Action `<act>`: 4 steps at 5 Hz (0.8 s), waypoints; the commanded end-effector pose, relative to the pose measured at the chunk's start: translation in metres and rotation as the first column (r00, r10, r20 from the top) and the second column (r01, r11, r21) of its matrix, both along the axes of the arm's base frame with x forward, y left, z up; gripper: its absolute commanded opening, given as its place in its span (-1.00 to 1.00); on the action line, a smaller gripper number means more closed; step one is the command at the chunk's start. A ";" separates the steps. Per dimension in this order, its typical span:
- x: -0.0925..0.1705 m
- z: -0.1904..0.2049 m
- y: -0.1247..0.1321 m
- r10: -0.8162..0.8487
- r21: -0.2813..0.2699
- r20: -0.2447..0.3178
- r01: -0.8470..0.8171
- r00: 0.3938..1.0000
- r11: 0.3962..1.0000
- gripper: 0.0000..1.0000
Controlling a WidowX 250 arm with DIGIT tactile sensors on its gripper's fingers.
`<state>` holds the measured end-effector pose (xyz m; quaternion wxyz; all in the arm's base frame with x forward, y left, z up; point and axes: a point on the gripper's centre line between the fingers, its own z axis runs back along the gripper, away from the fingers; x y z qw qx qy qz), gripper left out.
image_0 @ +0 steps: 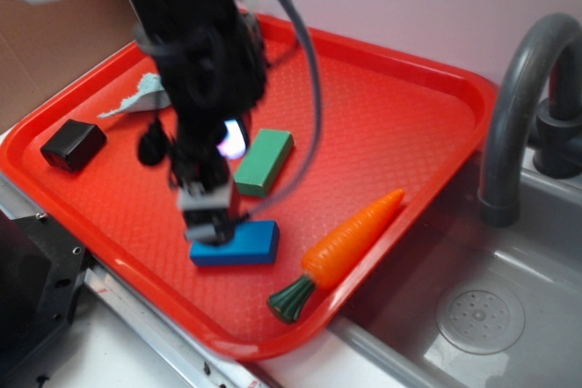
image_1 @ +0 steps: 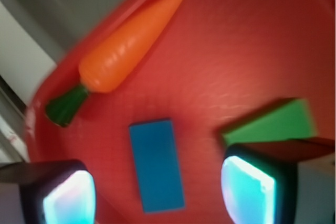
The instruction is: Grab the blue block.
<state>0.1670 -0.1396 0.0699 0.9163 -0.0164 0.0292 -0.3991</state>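
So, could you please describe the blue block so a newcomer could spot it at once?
Find the red tray beside the sink. Near its front edge, under the hand, lies the blue block: flat and bright blue, unlike the green block behind and the toy carrot alongside.

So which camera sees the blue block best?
The wrist view: the whole top of the blue block shows, lying between the open end effector fingers. In the exterior view the end effector hides its left end.
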 end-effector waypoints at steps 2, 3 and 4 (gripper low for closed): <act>-0.018 -0.035 -0.003 -0.029 0.080 -0.034 0.032 0.999 0.996 1.00; -0.014 -0.047 0.003 0.000 0.118 -0.045 0.005 0.999 0.993 1.00; -0.011 -0.054 0.007 0.017 0.131 -0.058 -0.009 0.998 0.991 1.00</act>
